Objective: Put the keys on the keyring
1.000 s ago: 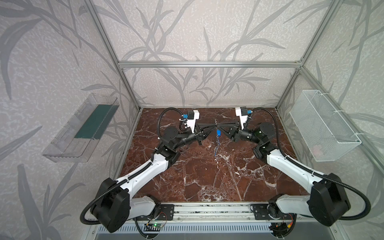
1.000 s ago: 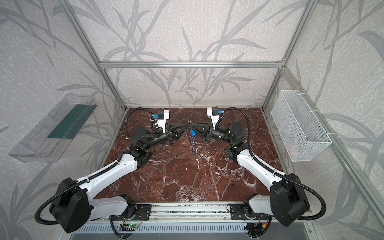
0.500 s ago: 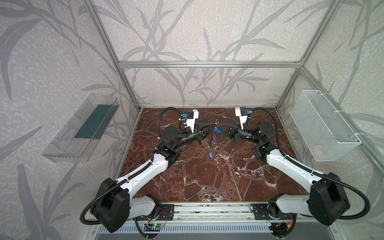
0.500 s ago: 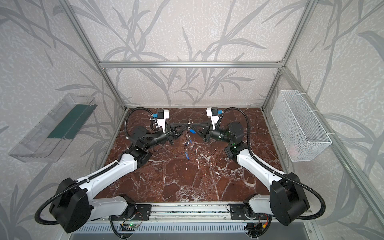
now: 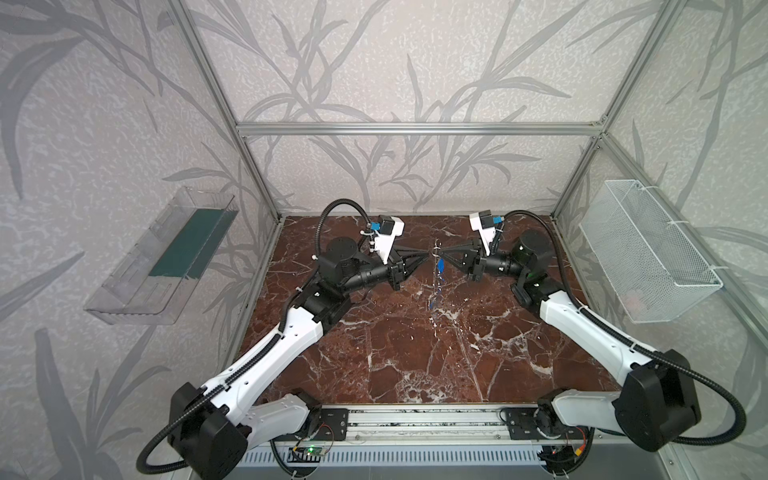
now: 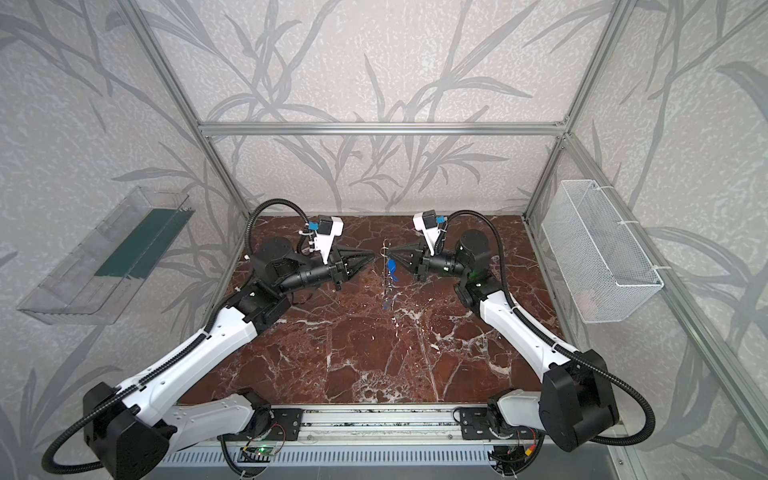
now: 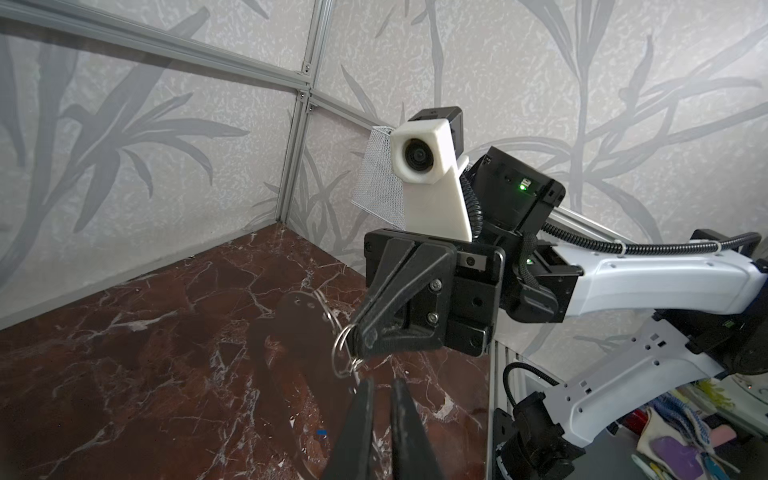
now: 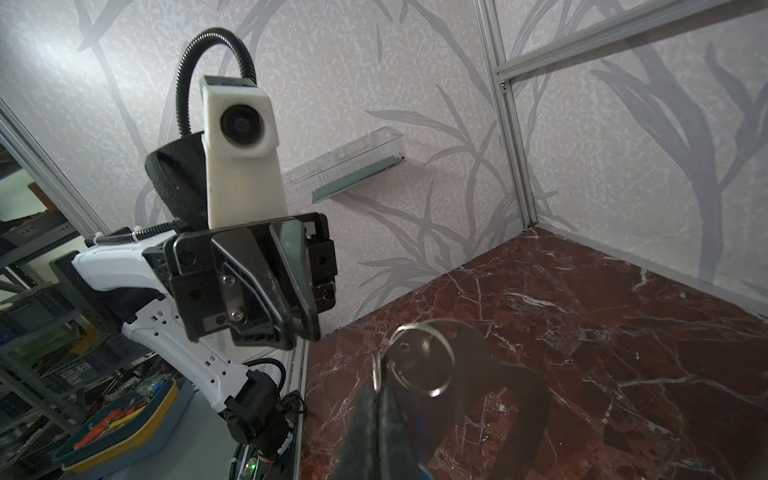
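Note:
The keyring hangs edge-on in mid-air between the two arms; in the wrist views it is a dark plate. My right gripper is shut on a small split ring, which links to a larger ring through one of the plate's holes. A key's blue tag hangs just under that grip, and another blue tag dangles lower. My left gripper stands a finger's width from the rings, its jaws a narrow gap apart and empty.
A clear plastic shelf is fixed to the left wall and a white mesh basket to the right wall. Aluminium frame posts stand at the back corners. The marble floor lies below the hanging plate.
The right gripper has closed on the small ring. The left gripper's jaws have parted a little and let go. The hanging plate swung left and has come back to hang straight down.

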Available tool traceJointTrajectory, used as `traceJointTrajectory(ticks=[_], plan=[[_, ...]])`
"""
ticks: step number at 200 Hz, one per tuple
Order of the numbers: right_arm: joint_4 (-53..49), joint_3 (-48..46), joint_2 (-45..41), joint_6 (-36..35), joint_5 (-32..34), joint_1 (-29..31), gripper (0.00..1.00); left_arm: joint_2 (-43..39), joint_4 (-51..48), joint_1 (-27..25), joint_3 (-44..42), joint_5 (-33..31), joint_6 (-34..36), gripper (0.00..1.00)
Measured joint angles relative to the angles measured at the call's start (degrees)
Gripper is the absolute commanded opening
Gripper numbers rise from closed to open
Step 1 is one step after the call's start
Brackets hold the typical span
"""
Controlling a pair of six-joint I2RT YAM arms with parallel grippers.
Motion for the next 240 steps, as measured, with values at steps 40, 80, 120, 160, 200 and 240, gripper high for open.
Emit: traceJointTrajectory(ticks=[40,80,120,160,200,240], plan=[[-11.8,4.6,-1.3,-9.0,-2.6,0.0,0.0,0.7,-12.3,0.9,5.1,3.0,6.0,0.13],[-16.7,5.0,-1.5,-11.9,-5.0,0.4,0.0,2.4,-19.1,0.9,5.8,5.4,9.3,0.14],[-19.0,6.1,-1.0,-13.4,-6.1,1.3,0.0,2.9,-22.2,0.9,6.7,6.8,11.2,0.14],[-21.0,7.6,0.0,-15.4,-6.2,2.3,0.0,3.2,-23.8,1.0,8.3,7.6,12.5,0.14],[-23.1,8.0,0.7,-17.0,-6.2,2.9,0.0,3.3,-24.3,1.0,8.7,8.4,12.7,0.14],[-24.5,8.1,0.8,-18.1,-6.2,3.7,0.0,3.5,-24.3,1.1,8.7,8.7,12.7,0.14]])
